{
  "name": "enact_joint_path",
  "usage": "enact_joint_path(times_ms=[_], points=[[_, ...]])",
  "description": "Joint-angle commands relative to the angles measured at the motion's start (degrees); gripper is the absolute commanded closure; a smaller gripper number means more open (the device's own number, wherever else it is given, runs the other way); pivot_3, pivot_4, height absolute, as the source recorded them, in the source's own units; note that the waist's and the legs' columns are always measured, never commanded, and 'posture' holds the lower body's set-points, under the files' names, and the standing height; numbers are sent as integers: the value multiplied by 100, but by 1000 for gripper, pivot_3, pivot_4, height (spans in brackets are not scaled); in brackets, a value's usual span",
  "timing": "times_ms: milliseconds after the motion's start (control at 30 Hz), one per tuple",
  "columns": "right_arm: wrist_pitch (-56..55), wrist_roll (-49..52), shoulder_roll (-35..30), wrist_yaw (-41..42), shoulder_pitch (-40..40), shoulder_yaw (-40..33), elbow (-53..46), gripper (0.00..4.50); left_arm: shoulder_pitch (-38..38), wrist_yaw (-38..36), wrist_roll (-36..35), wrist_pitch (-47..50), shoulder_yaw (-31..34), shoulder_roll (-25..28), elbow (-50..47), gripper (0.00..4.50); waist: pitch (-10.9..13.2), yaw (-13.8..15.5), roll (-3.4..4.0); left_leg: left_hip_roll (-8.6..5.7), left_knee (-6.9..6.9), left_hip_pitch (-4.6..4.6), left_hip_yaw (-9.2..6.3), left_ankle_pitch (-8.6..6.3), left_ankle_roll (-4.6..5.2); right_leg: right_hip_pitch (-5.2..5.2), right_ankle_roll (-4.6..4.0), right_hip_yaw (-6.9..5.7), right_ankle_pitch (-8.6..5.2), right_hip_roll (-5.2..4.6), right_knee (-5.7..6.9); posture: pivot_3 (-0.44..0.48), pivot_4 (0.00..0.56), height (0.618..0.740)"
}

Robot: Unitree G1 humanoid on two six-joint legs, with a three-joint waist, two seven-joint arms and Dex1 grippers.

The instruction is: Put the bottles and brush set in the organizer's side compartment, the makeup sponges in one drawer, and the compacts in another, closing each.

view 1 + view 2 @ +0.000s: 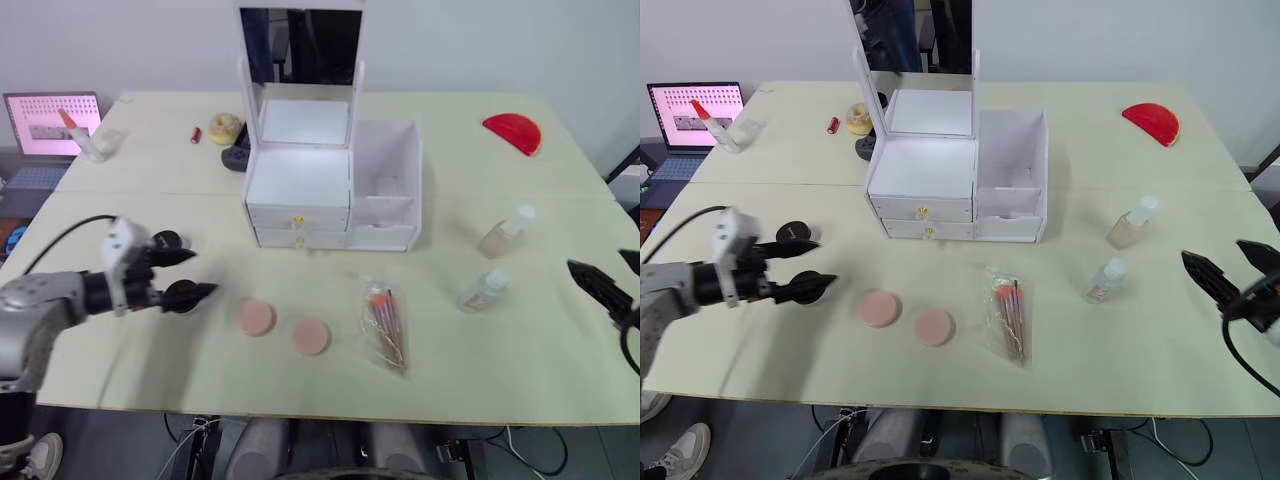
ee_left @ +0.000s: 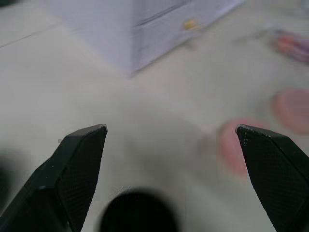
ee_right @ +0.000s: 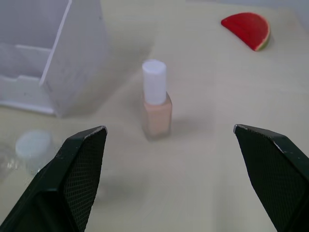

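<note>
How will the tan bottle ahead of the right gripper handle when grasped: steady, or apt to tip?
The tan bottle stands upright, tall and narrow, so a nudge would probably tip it. Its smooth sides may be slippery. The right gripper is open wider than the bottle.

Both head views look forward and down across the pale tabletop point(image 1: 480, 330), sharing the white plastic mirrored organizer point(image 1: 300, 190). The left wrist view sits low and close, facing that organizer's drawer corner point(image 2: 145, 34). The right wrist view faces the upright tan white-capped bottle point(image 3: 156, 104) nearby.
</note>
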Motion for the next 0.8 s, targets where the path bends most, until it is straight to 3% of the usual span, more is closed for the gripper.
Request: enact_joint_path(times_ms=[33,167,367,600,800], points=[[335,85,-55,-659,-350,123,-255,38,-529,126,-696,786,-90,131,-802,5,0,1,0,0,0,-3,0,1,-1,-4,0,-1,0,1,3,0,150,740],[675,106,-20,-1236,-891,466,-262,38,-1516,335,-1132,1693,-369,404,-1199,5,1,-7,0,1,1,-3,-4,3,-2,-7,8,-4,4,20,15,0,150,740],[642,-210,195,-1656,-1615,1464,-55,38,-2321,334,-1344,1932,-737,425,-1401,5,3,-71,4,1,2,15,2,6,-6,6,11,-4,6,35,18,0,150,740],[227,-842,199,-1635,-2172,2172,600,38,-2259,373,-1809,2149,-713,331,-1497,5,4,-118,3,0,2,12,2,8,-8,4,12,-3,6,36,19,0,150,740],[-49,-1215,211,-1432,-2582,2610,1093,38,-2099,374,-1754,2069,-819,414,-1589,5,5,-145,4,0,2,13,2,10,-11,4,13,-3,7,36,22,0,150,740]])
